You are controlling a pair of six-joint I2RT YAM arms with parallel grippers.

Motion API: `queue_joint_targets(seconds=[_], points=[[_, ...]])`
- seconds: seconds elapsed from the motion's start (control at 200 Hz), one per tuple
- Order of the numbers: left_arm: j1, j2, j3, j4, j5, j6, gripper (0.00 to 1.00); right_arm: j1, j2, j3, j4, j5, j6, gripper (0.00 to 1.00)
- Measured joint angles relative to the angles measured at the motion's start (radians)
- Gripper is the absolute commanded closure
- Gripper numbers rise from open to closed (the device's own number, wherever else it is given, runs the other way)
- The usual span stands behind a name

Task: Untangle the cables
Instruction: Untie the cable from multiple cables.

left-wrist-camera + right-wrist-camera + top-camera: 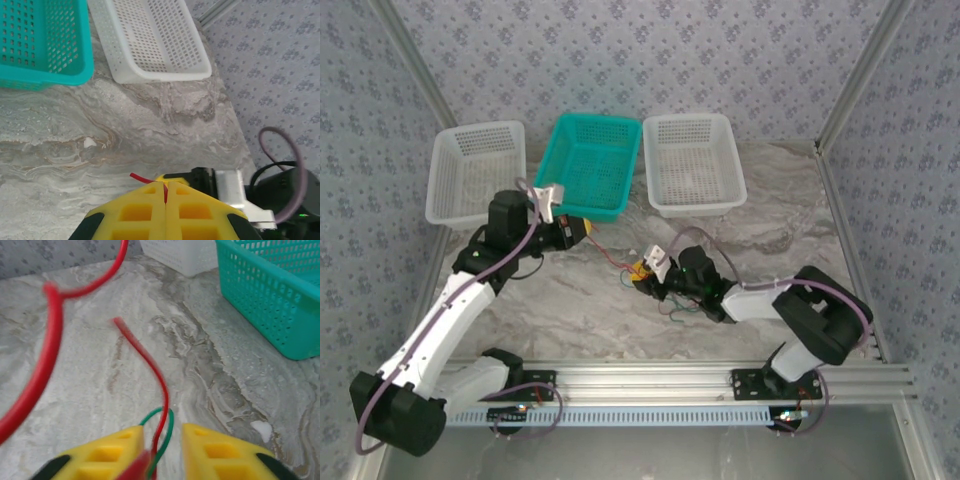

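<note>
Yellow fingers (220, 450) of the right hand (161, 434) are standing narrowly parted around the red cable (145, 357) and green cable (170, 429); the left hand (165, 189) is pinching red cable. Closing on green alone is looking wisest.

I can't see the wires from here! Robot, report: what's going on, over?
Left gripper shut on red cable. Right gripper open, red and green cable between its jaws. Teal basket near left gripper, not blocking.
</note>
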State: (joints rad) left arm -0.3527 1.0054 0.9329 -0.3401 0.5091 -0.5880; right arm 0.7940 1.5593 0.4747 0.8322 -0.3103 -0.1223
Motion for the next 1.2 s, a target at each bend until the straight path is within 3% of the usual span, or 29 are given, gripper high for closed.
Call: queue_joint_targets(seconds=[0.2, 0.335, 0.485, 0.605, 0.74, 0.884, 0.924, 1.014, 1.139, 1.199], points=[[0.152, -0.014, 0.211, -0.104, 0.026, 0.008, 1.0, -0.007, 0.026, -0.04, 0.079, 0.121, 0.017, 0.9], [0.196, -0.03, 0.305, -0.185, 0.041, 0.04, 1.0, -0.034, 0.008, -0.048, 0.163, 0.132, 0.045, 0.91], [0.238, -0.008, 0.343, -0.229, 0.043, 0.064, 1.0, -0.054, -0.017, -0.053, 0.179, 0.132, 0.066, 0.78], [0.291, 0.019, 0.405, -0.217, 0.025, 0.066, 1.0, -0.077, -0.019, -0.074, 0.114, 0.139, 0.075, 0.76], [0.301, 0.037, 0.475, -0.17, 0.033, 0.064, 1.0, -0.092, -0.018, -0.088, 0.06, 0.143, 0.085, 0.88], [0.3, 0.056, 0.497, -0.134, 0.053, 0.056, 1.0, -0.1, -0.014, -0.097, 0.063, 0.151, 0.109, 0.91], [0.3, 0.063, 0.497, -0.134, 0.057, 0.054, 1.0, -0.103, -0.014, -0.099, 0.063, 0.151, 0.116, 0.87], [0.3, 0.077, 0.497, -0.134, 0.073, 0.048, 1.0, -0.107, -0.034, -0.1, 0.056, 0.146, 0.137, 0.64], [0.301, 0.088, 0.497, -0.134, 0.092, 0.039, 1.0, -0.091, -0.135, -0.078, 0.006, 0.103, 0.127, 0.42], [0.3, 0.088, 0.496, -0.132, 0.1, 0.037, 1.0, -0.074, -0.164, -0.038, -0.004, 0.072, 0.119, 0.21]])
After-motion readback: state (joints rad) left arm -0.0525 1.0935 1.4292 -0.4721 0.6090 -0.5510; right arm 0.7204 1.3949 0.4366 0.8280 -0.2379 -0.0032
